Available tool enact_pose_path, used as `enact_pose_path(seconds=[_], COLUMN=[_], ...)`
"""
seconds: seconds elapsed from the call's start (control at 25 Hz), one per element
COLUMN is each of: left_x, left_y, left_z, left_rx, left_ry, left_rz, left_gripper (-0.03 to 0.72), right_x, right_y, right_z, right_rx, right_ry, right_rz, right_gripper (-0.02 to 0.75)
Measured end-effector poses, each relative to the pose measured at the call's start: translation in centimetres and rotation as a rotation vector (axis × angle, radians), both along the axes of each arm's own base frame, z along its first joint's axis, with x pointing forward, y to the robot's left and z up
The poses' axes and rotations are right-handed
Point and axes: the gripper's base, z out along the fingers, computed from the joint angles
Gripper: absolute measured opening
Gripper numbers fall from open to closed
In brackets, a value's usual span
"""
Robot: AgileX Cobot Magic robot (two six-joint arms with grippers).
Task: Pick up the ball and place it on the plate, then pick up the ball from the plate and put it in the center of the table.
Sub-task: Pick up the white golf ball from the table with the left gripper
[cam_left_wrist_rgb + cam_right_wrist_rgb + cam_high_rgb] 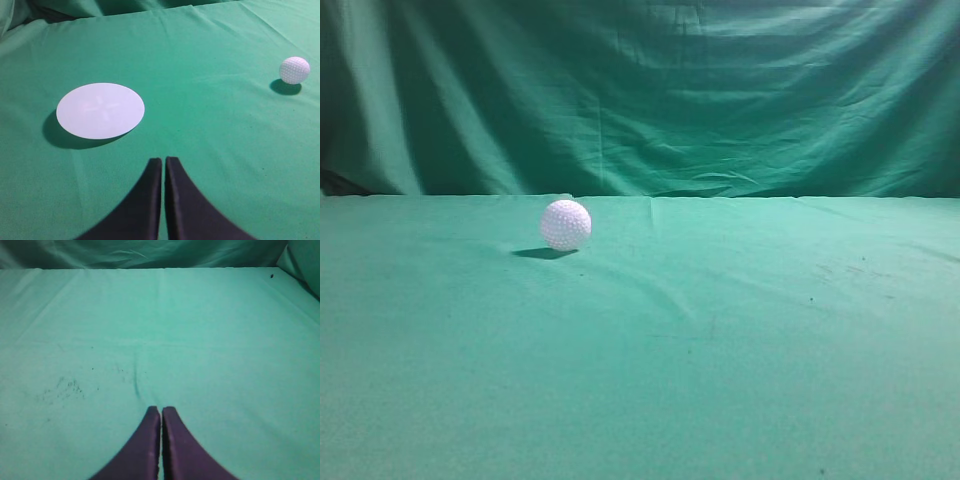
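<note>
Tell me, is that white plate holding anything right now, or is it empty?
Empty. In the left wrist view the plate shows a bare white face, and the ball sits apart from it on the green table.

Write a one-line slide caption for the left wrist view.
Shut left gripper above the green table, white plate ahead to its left, dimpled ball resting apart at far right.

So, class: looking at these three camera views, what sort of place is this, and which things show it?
Probably a staged robot test bench, not a home. Green cloth covers the table, a green curtain hangs behind, and only a ball and plate are laid out.
</note>
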Motion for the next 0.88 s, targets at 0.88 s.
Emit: enact_pose_path(seconds=[0.88], left_x=[0.00], left_y=[0.00], left_z=[0.02], left_rx=[0.000], left_ry=[-0.002], left_rz=[0.000], left_gripper=[0.000], right_x=[0.00], right_y=[0.00], right_z=[0.00], right_rx=[0.000], right_ry=[0.000], right_rz=[0.000], right_gripper=[0.000])
